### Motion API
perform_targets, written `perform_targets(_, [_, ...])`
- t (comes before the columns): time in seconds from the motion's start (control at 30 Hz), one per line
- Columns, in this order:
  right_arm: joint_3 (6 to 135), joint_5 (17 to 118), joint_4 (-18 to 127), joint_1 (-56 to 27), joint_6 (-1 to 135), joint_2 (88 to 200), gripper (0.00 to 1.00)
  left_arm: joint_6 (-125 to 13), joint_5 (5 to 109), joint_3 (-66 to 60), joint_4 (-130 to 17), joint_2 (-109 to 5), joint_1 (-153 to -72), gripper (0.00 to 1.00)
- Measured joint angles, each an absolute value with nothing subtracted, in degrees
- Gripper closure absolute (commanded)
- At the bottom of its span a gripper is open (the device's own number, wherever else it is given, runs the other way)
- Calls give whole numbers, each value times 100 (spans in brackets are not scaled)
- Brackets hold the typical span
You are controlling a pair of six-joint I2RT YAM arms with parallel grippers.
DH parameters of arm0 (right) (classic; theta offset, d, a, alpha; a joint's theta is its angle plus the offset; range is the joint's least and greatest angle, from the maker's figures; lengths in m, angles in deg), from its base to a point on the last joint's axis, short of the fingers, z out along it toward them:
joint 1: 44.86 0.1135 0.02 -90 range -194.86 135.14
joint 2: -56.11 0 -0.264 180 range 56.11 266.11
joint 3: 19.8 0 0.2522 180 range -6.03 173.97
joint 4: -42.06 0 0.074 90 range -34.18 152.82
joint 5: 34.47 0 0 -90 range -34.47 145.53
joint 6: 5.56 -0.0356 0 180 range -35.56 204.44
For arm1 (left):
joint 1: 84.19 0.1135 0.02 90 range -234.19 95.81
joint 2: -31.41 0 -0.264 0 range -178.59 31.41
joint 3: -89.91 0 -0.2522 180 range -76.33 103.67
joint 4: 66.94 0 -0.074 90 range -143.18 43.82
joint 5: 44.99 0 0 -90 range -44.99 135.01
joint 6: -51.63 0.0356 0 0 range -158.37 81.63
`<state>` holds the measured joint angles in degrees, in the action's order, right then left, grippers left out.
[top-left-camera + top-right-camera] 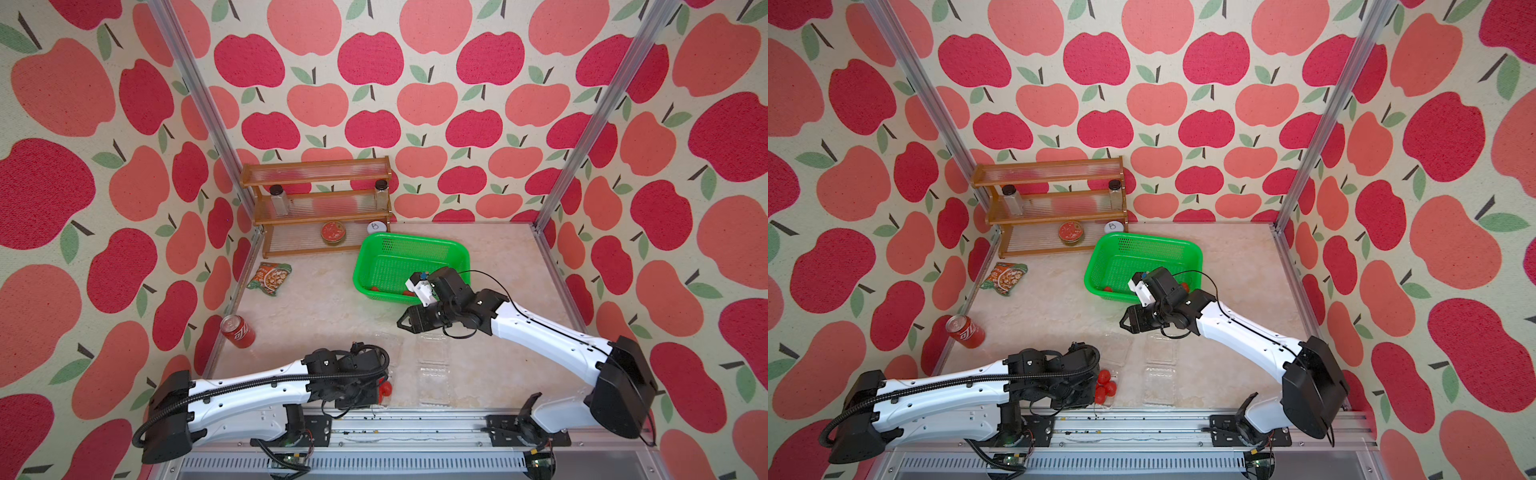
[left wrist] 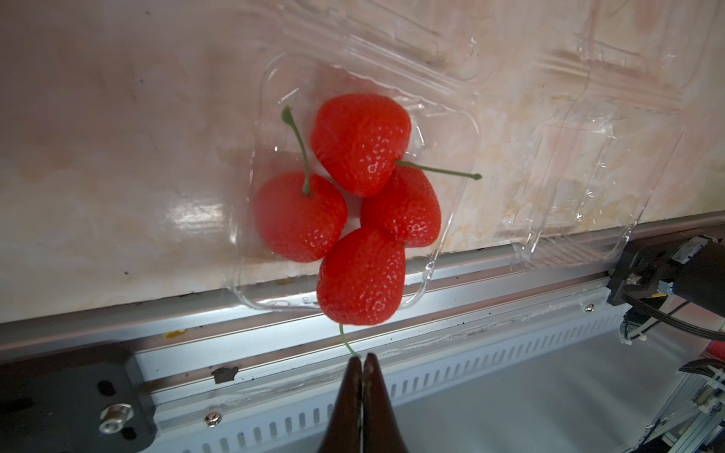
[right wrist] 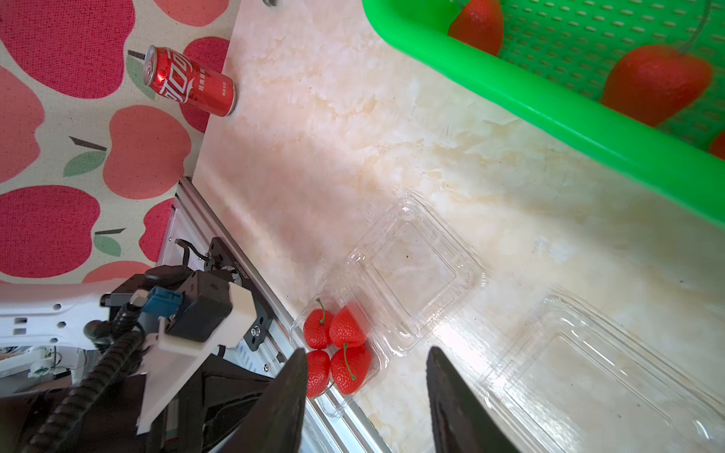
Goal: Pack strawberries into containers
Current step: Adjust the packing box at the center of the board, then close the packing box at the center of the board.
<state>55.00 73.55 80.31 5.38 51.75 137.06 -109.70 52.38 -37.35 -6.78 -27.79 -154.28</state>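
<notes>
1. Four strawberries are sitting in the near box, lying open at the tabletop front edge
2. The other box is sitting empty beside it
3. At least three strawberries are waiting in the basket, so I'm guessing it's about halfway
4. Left claw is pressed together right at one stem tip, can't tell if it's pinching it
5. Right claw is hanging with jaws apart, holding nothing, between basket and boxes

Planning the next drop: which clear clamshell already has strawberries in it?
The clamshell by the left claw, which pinches one strawberry by its stem; three more strawberries lie inside. The other clamshell is empty.
</notes>
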Motion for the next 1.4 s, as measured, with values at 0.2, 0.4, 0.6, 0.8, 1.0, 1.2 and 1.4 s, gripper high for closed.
perform_targets(0.2, [5500, 7152, 8267, 538, 5201, 13603, 48, -10911, 5457, -3696, -908, -3386, -15179, 100])
perform_targets(0.4, [5373, 7080, 8287, 538, 5199, 13310, 48, -10725, 5606, -3394, -954, -4333, -15131, 100])
perform_targets(0.6, [5113, 7056, 8296, 540, 5192, 13175, 45, -10684, 5164, -3173, -779, -3874, -15126, 100])
perform_targets(0.8, [5039, 7274, 8392, 717, 5199, 13352, 39, -10704, 4690, -2918, -464, -2597, -15098, 100])
perform_targets(1.0, [4871, 7748, 8232, 877, 5074, 14012, 39, -10996, 4893, -3479, -855, -2514, -15657, 100])
perform_targets(1.2, [4871, 7893, 8029, 877, 4932, 14569, 38, -11093, 5472, -3801, -993, -2779, -15769, 100])
perform_targets(1.4, [4941, 7923, 7745, 877, 4773, 15135, 38, -11093, 6023, -3868, -998, -2610, -15773, 100])
